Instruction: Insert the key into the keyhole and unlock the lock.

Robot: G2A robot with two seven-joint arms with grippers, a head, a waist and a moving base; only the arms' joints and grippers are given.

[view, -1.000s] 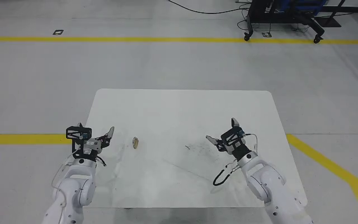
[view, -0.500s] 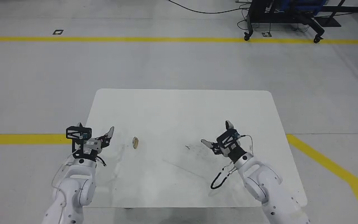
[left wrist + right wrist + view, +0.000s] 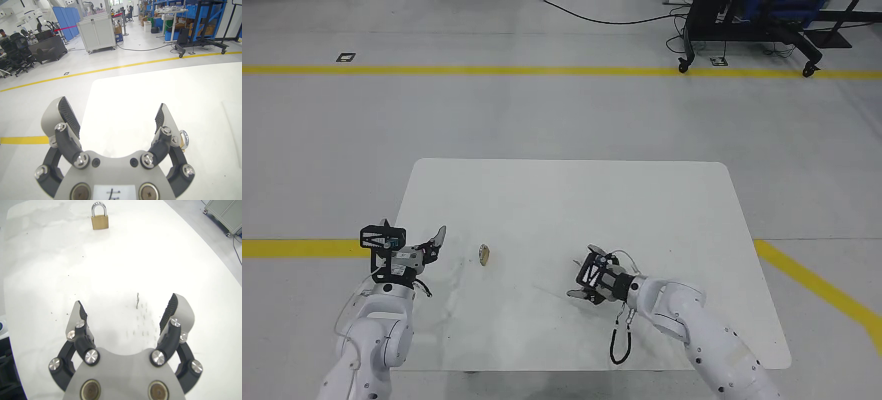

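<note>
Where the right arm's fingers (image 3: 167,311) hang low over the near middle of the white surface (image 3: 170,256), they are spread wide and hold nothing. Small dark scuff marks (image 3: 143,321) dot the surface between them. Just past the fingertips, nearer one finger than the other, lies the key (image 3: 137,300), a thin silver piece that neither finger touches. In the top view these fingers (image 3: 591,252) point toward the robot's left, and the key shows as a small thin dark sliver just by the fingertips.

Off to the left, at the near left edge of the surface (image 3: 542,190), the left arm's fingers (image 3: 67,115) are likewise wide apart and empty, one over the floor and one over the surface. Just beside that second finger and partly hidden behind it sits the lock (image 3: 184,139). From the right wrist the lock (image 3: 100,221) shows as a brass padlock with its silver shackle closed, well apart from the key. From above, the lock (image 3: 484,254) lies between the two arms, nearer the left arm's fingers (image 3: 439,236).
</note>
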